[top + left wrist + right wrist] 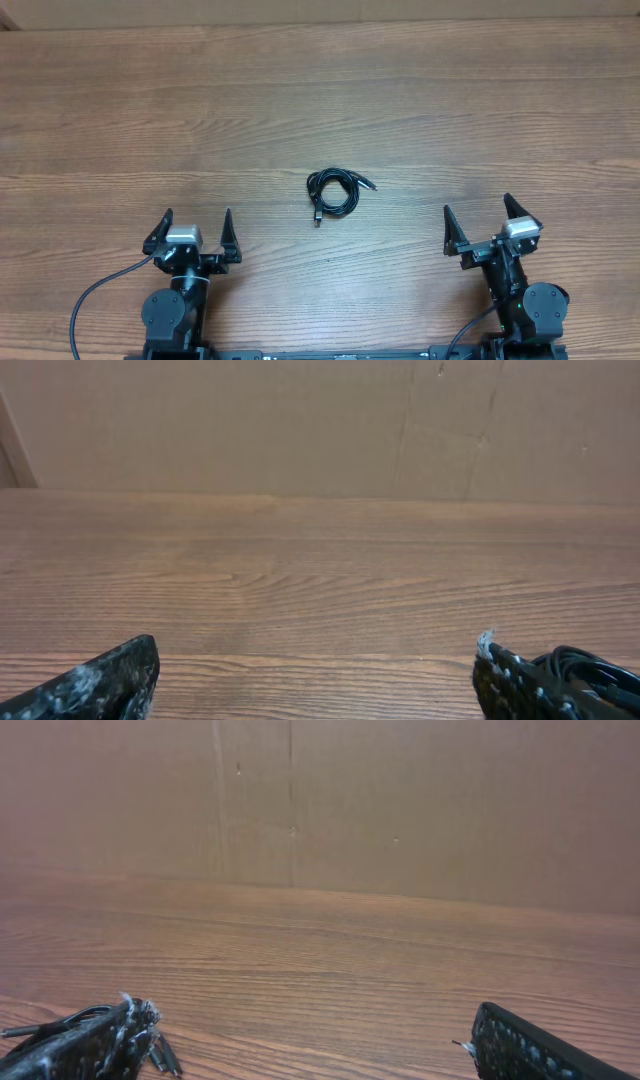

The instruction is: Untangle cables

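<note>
The cables (pixel 333 193) lie as one small black coil near the middle of the wood-grain tabletop (pixel 150 100), with a short plug end sticking out to the right of the coil and another hanging off its lower left. Nothing touches the bundle. It sits between the two arms and a little farther out on the tabletop than their fingertips. The left gripper (pixel 197 216) is near the front edge, left of the coil and well apart from it; its jaws are spread wide and hold nothing. The right gripper (pixel 478 207) is on the opposite side, also well apart from the coil, its jaws just as wide and empty. In the wrist views, a plain brown wall (pixel 400 800) rises behind the tabletop's far edge.
</note>
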